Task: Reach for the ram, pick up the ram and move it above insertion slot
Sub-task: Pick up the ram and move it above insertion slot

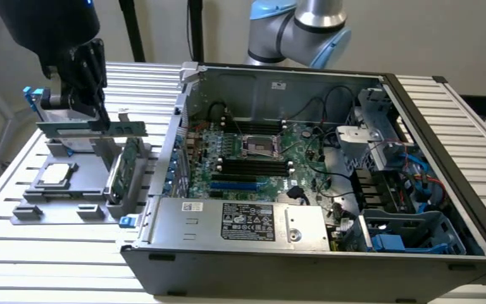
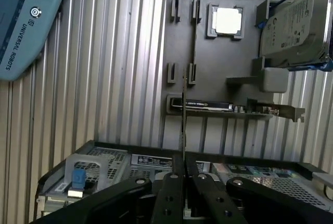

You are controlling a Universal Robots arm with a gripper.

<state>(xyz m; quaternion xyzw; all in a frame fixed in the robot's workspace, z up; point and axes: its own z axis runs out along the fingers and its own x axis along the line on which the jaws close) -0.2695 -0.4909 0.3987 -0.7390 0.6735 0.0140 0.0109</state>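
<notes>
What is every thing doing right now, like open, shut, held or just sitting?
end effector: shut on the ram.
ram: held in the air above the grey holder.
computer case: open, side cover off.
memory slots: empty.
expansion card: standing on edge in the grey holder.
processor chip: lying flat in the grey holder.

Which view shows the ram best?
The exterior view: the ram shows its long, flat green side there, clamped in the gripper above the grey holder. In the wrist view it stands edge-on, a thin line.
</notes>
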